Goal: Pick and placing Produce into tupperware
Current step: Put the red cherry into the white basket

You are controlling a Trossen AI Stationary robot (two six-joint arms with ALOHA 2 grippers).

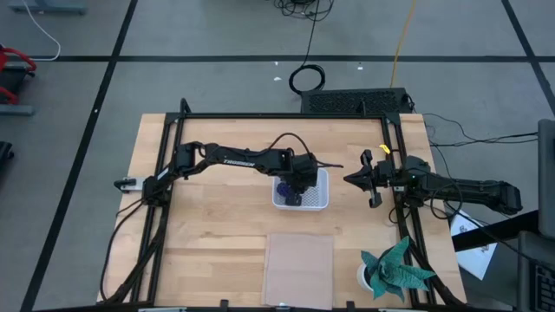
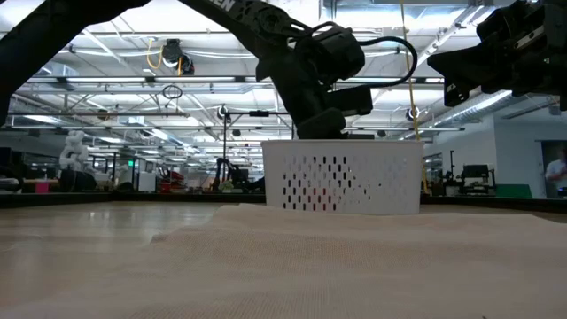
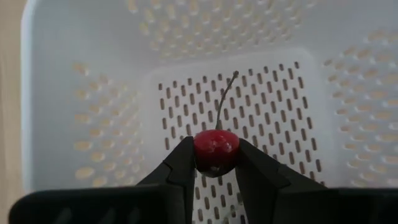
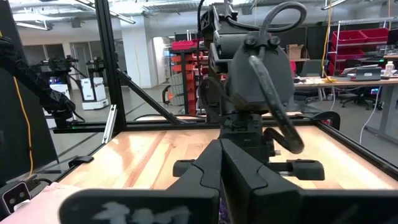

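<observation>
Overhead, left gripper [image 3: 216, 163] pinches a red berry [image 3: 216, 150] above the tupperware [image 3: 74, 93].

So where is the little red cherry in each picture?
High view: hidden under the left claw over the white tupperware.
Low view: not visible; only the tupperware shows.
Left wrist view: cherry pinched between the claw's fingers.
Right wrist view: not in it.
Shared landmark: the tupperware.

Left hand [image 1: 297, 186] over tupperware [image 1: 317, 202]; right hand [image 1: 357, 179] beside.
</observation>
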